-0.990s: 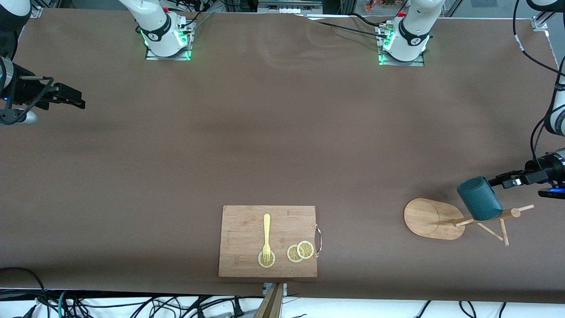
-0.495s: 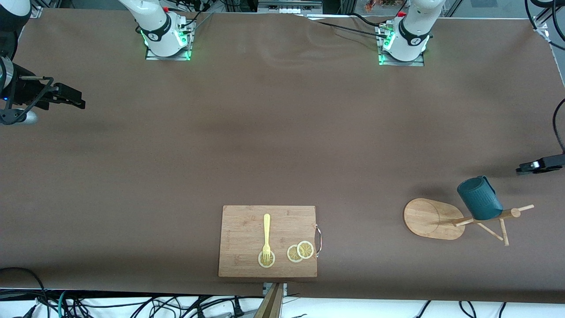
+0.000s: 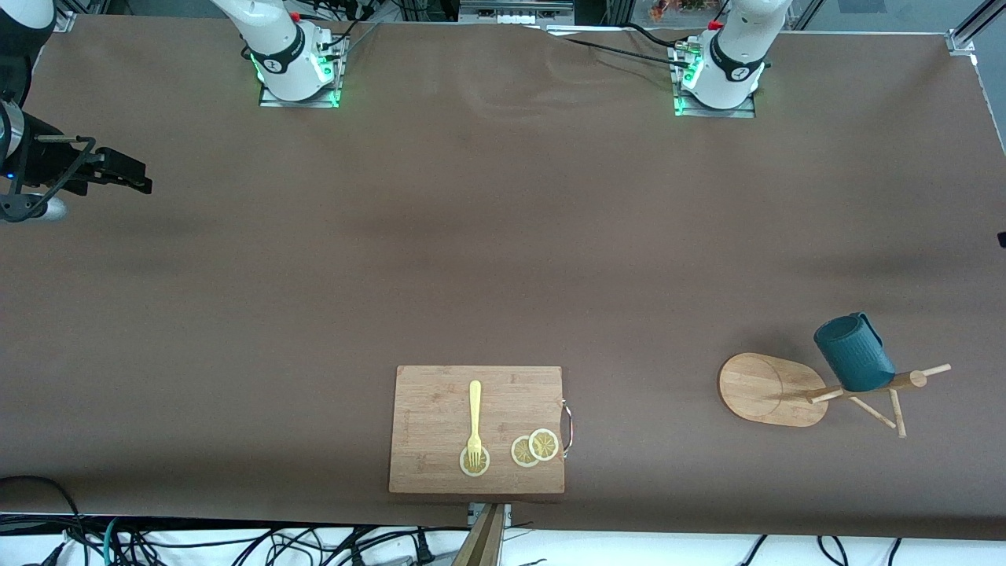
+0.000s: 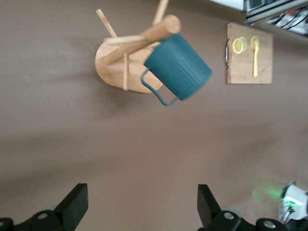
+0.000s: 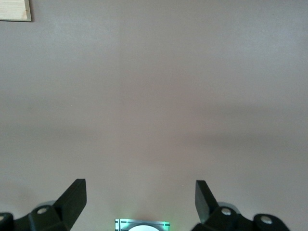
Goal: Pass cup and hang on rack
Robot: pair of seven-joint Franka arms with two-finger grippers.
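the cup (image 3: 853, 354) is hanging on the rack (image 3: 774, 389), tilted, its closed bottom turned toward the bases' side of the table and away from the pole top. in the left wrist view the cup's thin handle (image 4: 156, 91) is showing on the side away from the pole, and the ribbed body is leaning against the pole just under its rounded top. the rack is sitting toward the left arm's end of the table, near the front camera's edge; its oval base is lying on the brown cloth (image 3: 503, 259), w/ thin pegs (image 3: 892, 409) sticking out around the pole.

left gripper (image 4: 143, 204): seen only in its own wrist view, fingers (image 4: 77, 202) spread wide w/ nothing between them, hovering over bare cloth near the rack, well clear of the cup. released.

right gripper (image 3: 118, 173): waiting at the right arm's end of the table, over bare cloth. in the right wrist view its fingers (image 5: 74, 195) are standing wide apart, also empty.

cutting board (image 3: 478, 429): lying near the front camera's edge, about mid-table, well apart from the rack, metal handle on the edge facing the rack. on it: a yellow fork (image 3: 474, 420) w/ its tines resting on one lemon slice (image 3: 474, 462); two more slices (image 3: 536, 448) overlapping beside it, nearer the handle.

both arm bases (image 3: 295, 63) are showing green lights at the top of the front view.
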